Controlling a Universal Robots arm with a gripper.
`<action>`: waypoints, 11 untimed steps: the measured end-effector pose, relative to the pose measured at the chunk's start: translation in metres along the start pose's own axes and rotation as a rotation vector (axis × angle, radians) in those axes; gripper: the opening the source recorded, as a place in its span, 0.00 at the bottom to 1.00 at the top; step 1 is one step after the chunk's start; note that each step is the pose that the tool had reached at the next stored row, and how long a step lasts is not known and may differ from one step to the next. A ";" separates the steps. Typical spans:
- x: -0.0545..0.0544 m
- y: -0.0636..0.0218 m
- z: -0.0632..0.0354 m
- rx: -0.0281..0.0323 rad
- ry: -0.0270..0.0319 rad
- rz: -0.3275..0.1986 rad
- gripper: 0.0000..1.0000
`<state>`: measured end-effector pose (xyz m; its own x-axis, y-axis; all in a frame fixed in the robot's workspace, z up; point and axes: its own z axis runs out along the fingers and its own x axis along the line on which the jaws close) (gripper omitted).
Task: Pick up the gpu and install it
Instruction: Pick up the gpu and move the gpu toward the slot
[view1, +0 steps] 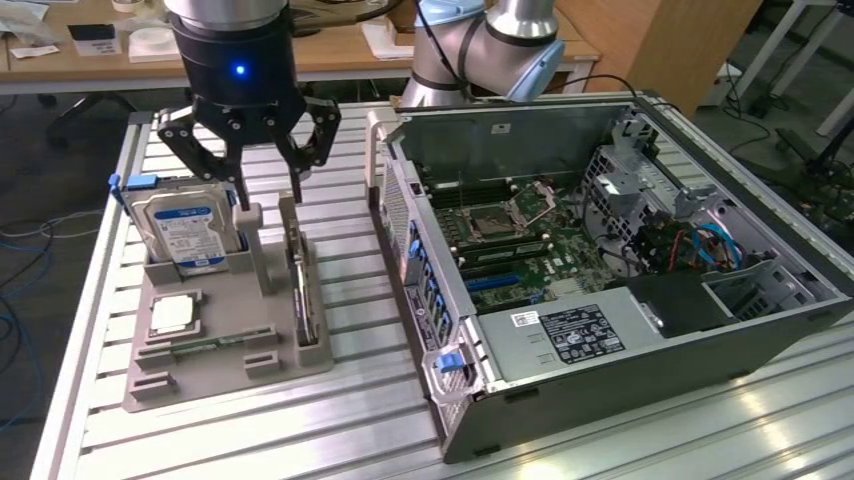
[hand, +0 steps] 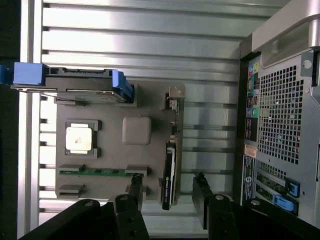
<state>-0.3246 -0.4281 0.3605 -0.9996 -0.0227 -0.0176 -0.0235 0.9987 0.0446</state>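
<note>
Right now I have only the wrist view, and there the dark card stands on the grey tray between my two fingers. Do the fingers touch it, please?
Observer: No. In the exterior view the open fingers hang above the card, and as far as I can see they are apart from it.
Operator: Thank you. Is the computer open on its side?
Observer: Yes. The case has no cover on its upper side, and the motherboard shows inside.
Operator: And the thing with blue rails on the tray?
Observer: It is a hard drive. It stands upright in the tray and has a blue and white label on its face.
</note>
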 end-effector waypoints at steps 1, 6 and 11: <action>0.000 -0.0007 0.0010 0.0000 0.0002 0.000 0.53; 0.000 -0.0025 0.0061 -0.0001 0.0013 0.000 0.55; 0.000 -0.0032 0.0121 0.0088 0.0034 0.000 0.60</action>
<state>-0.3242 -0.4308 0.3483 -0.9996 -0.0228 -0.0143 -0.0233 0.9991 0.0358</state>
